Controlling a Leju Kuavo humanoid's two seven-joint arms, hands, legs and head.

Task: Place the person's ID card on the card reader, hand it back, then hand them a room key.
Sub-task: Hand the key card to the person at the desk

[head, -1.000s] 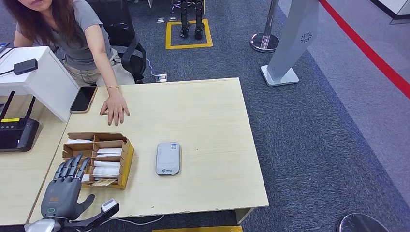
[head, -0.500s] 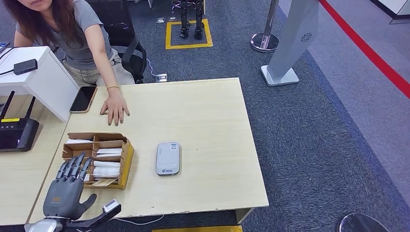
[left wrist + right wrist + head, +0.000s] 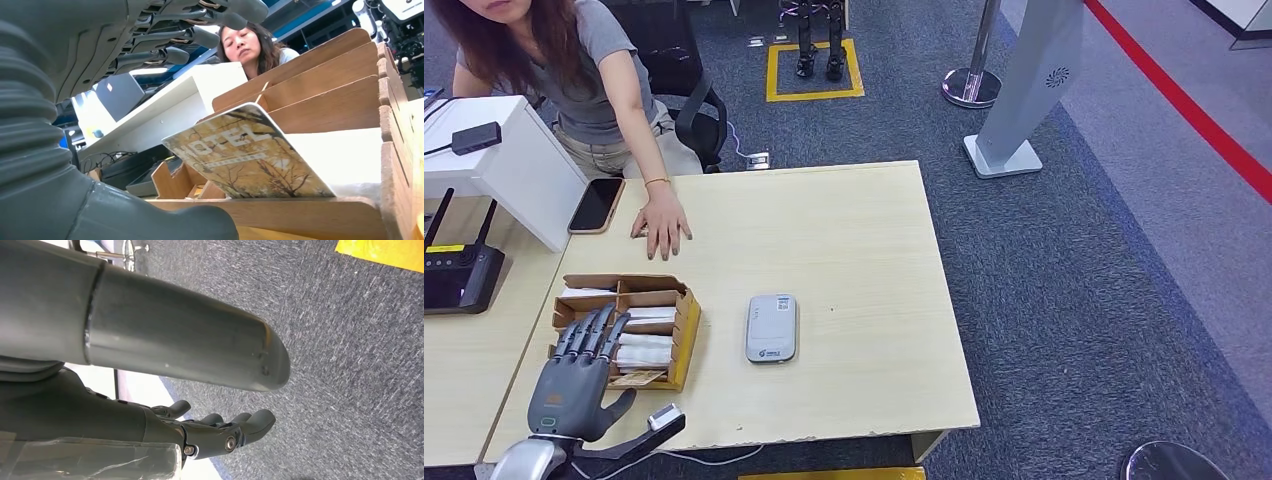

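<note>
Fingers (image 3: 594, 330) of the left hand (image 3: 574, 385) spread, empty, above the wooden card box (image 3: 686, 325); a hotel key card (image 3: 250, 155) leans in its near compartment. The card reader (image 3: 771, 327) lies bare, so the ID steps appear finished and key pickup remains. Right hand (image 3: 220, 432) hangs loosely curled over carpet. Pale table (image 3: 864, 260); the person's hand (image 3: 661, 220) rests near a phone (image 3: 596, 204).

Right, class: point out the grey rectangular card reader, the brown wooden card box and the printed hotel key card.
grey rectangular card reader (image 3: 771, 328), head view, top face
brown wooden card box (image 3: 689, 328), head view, right wall
printed hotel key card (image 3: 250, 155), left wrist view, printed face
</note>
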